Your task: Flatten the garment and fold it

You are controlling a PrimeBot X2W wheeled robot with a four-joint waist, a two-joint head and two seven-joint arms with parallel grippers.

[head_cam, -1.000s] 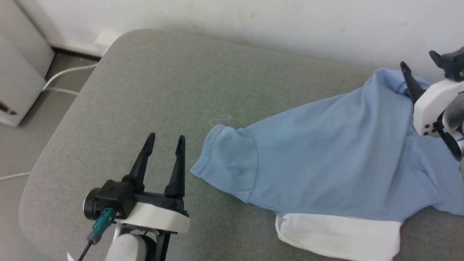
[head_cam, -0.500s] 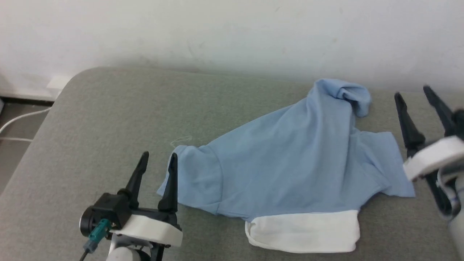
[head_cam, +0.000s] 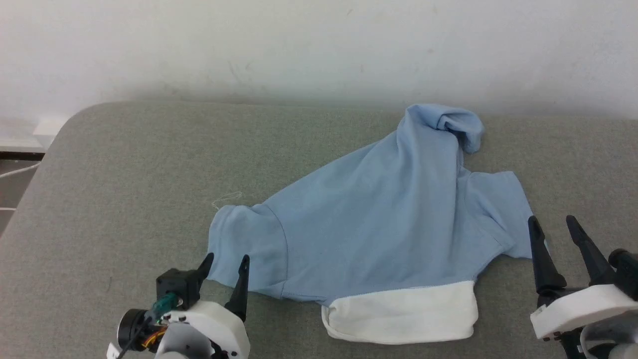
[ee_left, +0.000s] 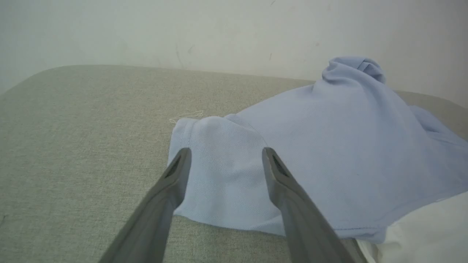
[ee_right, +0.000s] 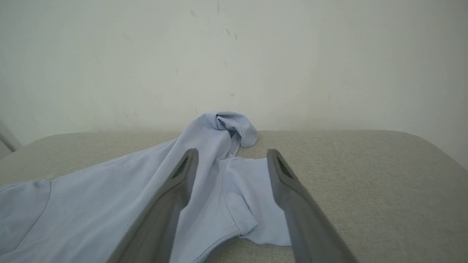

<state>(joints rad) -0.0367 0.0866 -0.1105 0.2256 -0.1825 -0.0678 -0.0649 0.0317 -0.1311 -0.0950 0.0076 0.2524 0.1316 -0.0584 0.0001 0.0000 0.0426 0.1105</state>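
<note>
Found the garment (head_cam: 379, 229) lying on the grey padded surface (head_cam: 139, 159), close to the pale wall (head_cam: 299, 45). Saw it light blue and not yet flat, with the white collar (head_cam: 398, 311) at the near edge and the far end bunched into a small raised lump (head_cam: 448, 124) next to the wall. Noted one sleeve (head_cam: 246, 239) spread toward the left gripper (head_cam: 227, 257) and the other sleeve (head_cam: 498, 209) toward the right gripper (head_cam: 551, 219). Found the left gripper released, jaws apart, holding nothing, fingertips over the near edge of that sleeve. Found the right gripper released as well, also empty, fingers at the outer edge of the other sleeve. Could tell that no finger touched the cloth. Noticed a thin pale thread (head_cam: 225, 199) on the surface, just beside the sleeve on the left.
</note>
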